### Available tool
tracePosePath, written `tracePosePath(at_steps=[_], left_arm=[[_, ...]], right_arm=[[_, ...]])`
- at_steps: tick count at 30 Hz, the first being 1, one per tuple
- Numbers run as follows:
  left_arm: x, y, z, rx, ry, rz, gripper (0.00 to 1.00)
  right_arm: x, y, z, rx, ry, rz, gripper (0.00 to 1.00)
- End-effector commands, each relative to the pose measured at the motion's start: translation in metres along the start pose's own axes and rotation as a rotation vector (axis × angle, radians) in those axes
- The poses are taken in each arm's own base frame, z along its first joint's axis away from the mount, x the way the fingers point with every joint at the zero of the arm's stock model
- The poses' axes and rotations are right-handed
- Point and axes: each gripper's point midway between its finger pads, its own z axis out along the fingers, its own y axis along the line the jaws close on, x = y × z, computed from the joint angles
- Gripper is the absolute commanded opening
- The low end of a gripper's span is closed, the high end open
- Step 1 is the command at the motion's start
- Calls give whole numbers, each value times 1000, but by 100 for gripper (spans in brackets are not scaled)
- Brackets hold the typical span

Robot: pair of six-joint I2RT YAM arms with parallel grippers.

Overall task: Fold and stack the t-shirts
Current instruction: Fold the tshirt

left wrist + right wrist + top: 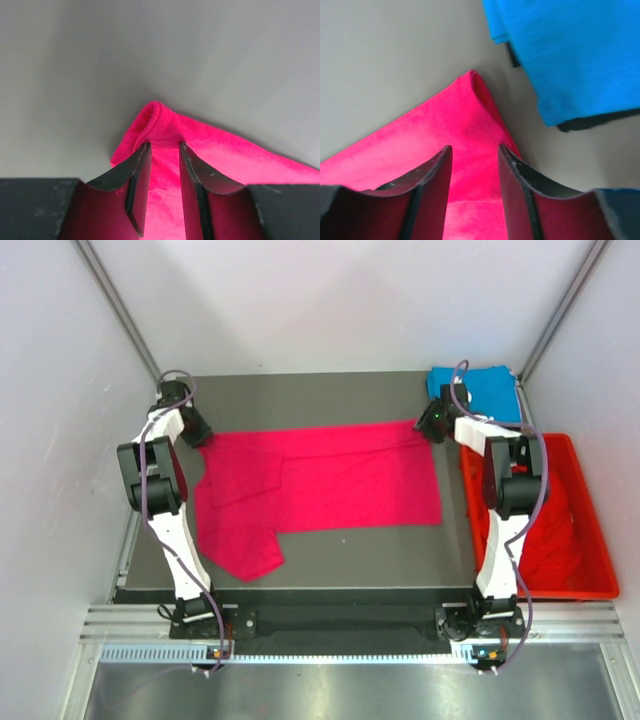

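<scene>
Currently the pink t-shirt [330, 485] lies spread flat on the dark table [350, 550], with its long side running from left to right and one sleeve pointing to the near edge. The left gripper [197, 427] is at the far left corner of the shirt. In the left wrist view its two fingers [140, 185] stand a little apart. The pink cloth fills the gap between them, and the rolled corner reaches just beyond the tips. The right gripper [430, 423] is at the far right corner. Its fingers [432, 185] also stand a little apart, one on each side of the cloth, and the corner points away from them. For both grippers I cannot tell if the fingers pinch the cloth or only stand over it. A folded blue t-shirt [480, 390] lies near the right gripper, apart from the pink one. A red crate [590, 540] stands on the right.
</scene>
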Motion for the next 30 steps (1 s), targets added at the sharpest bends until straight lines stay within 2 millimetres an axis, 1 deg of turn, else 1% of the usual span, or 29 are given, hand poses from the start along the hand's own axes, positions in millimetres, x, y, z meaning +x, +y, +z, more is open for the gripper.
tracePosePath(at_steps=[1, 2, 3, 4, 5, 6, 7, 8, 9, 10, 11, 13, 14, 15, 16, 17, 18, 19, 20, 21, 22, 23, 24, 25, 26, 27, 28, 29, 30], left_arm=[[-16, 34, -17, -118, -44, 6, 35], [-18, 30, -25, -110, -40, 7, 35], [-26, 22, -39, -83, -63, 9, 36], [-27, 20, -46, -75, -72, 2, 37], [-21, 14, -49, -37, -59, -2, 37], [-24, 5, -62, -4, -81, 1, 38], [-19, -2, -67, 37, -76, 6, 38], [-4, -1, -65, 42, -50, 7, 38], [-7, -9, -73, 74, -82, 21, 39], [-1, -9, -74, 80, -76, 27, 39], [10, -4, -72, 75, -52, 34, 39], [17, -2, -76, 68, -40, 45, 39], [23, 5, -75, 42, -30, 54, 39], [25, 8, -81, 25, -30, 59, 39], [29, 13, -84, 4, -19, 63, 40], [36, 19, -86, -17, -11, 68, 40], [31, 22, -99, -30, -47, 69, 40], [31, 22, -105, -32, -66, 66, 40], [40, 28, -107, -47, -59, 58, 38], [37, 25, -122, -37, -92, 32, 38], [40, 25, -128, -33, -98, 21, 38], [53, 29, -130, -37, -86, -9, 38], [47, 34, -148, -65, -146, -23, 38], [50, 38, -154, -77, -160, -38, 38], [61, 43, -157, -86, -154, -60, 39], [59, 43, -172, -78, -196, -81, 39], [66, 43, -177, -69, -192, -102, 39], [77, 46, -187, -66, -191, -127, 38], [82, 53, -191, -97, -192, -156, 39]], right_arm=[[-23, -17, -26, 94, -83, -18, 44], [-27, -17, -32, 96, -95, -26, 47], [-24, -18, -37, 96, -93, -34, 47], [-29, -11, -47, 73, -108, -43, 48], [-28, -8, -50, 60, -105, -59, 47], [-24, -9, -52, 51, -93, -66, 46], [-22, -1, -55, 5, -85, -76, 43], [-20, 3, -55, -25, -83, -93, 36], [-11, 3, -53, -48, -66, -100, 33], [-7, 9, -53, -91, -49, -109, 29], [-2, 10, -51, -104, -35, -120, 25], [8, 10, -50, -107, 4, -132, 25], [12, 11, -52, -108, 17, -137, 27], [20, 6, -54, -100, 36, -133, 29], [20, 11, -63, -116, 31, -127, 31], [26, 10, -69, -104, 49, -122, 38], [33, 7, -74, -87, 65, -115, 41], [29, 6, -84, -60, 45, -107, 44], [37, 5, -90, -31, 61, -86, 50], [52, -5, -97, 23, 103, -69, 52], [54, -4, -105, 32, 99, -51, 53], [65, 2, -110, 24, 117, -65, 54], [80, -1, -114, 35, 147, -74, 54], [84, 7, -124, 11, 140, -89, 54], [100, 20, -130, -21, 153, -130, 54], [115, 23, -133, -40, 159, -154, 54], [120, 34, -143, -83, 145, -179, 54], [148, 42, -148, -118, 179, -229, 54], [158, 48, -151, -146, 183, -250, 53]])
